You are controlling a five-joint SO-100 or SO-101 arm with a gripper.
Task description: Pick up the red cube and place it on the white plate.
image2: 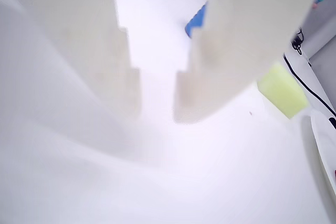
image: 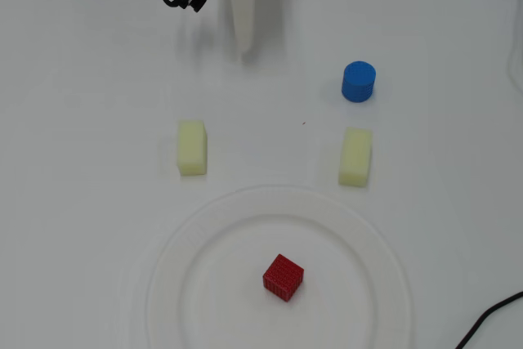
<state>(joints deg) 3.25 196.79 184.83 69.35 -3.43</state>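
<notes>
Overhead view, bottom edge up: we see the white plate [image: 176,239] filling the lower middle of frame, cut off by the bottom edge, with the red cube [image: 283,277] sitting flat on its inner surface, slightly right of center, one corner turned toward the bottom of frame. A black cable [image: 489,318] curls in at the bottom-right corner, off the plate. Just past the plate rim we have two pale yellow blocks: the left block [image: 192,147] and the right block [image: 355,156], well apart from each other, both lying flat on the white table [image: 82,120], neither touching the plate. Beyond the right block, near it but not touching, the blue cylinder [image: 359,81] stands upright. At the top edge, the gripper [image: 243,48] points down toward the table, clear of every object, with black and red wires bundled to its left. From above the fingers read as one narrow white taper, so no gap is readable there. Wrist view settles it: we see both fingers blurred and close to the lens, with a narrow gap between their tips [image2: 157,95], nothing between them, bare table behind. Same view catches a slice of the blue cylinder past the right finger, one yellow block at right, and the plate rim at the right edge.
</notes>
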